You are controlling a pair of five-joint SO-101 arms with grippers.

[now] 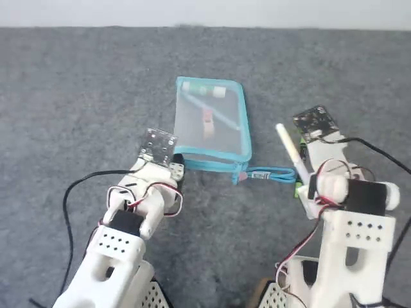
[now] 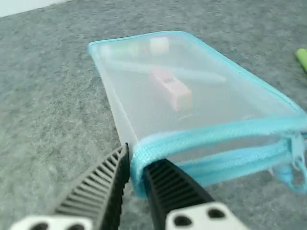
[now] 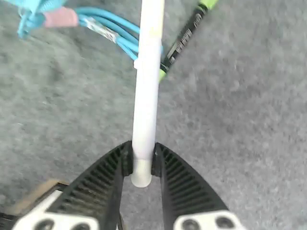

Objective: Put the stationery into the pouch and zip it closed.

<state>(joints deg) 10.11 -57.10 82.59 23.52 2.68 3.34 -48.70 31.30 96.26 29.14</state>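
Loading step. The right gripper (image 3: pixel 142 154) pinches a white pen (image 3: pixel 147 72) by its end, near the pouch (image 1: pixel 210 119) on its zipper side. The left gripper (image 2: pixel 138 163) is clamped on the pouch's near corner by the zipper. Next move probably needs the pen tip lined up with the mouth, which looks narrow. The pouch is see-through with blue trim and its zipper end is held up off the grey mat (image 1: pixel 77 96), with a pink eraser (image 2: pixel 170 88) inside. A green marker (image 3: pixel 184 40) lies on the mat, not yet packed.

grey felt tabletop (image 1: pixel 77 96), pale wall strip behind (image 1: pixel 205 13)
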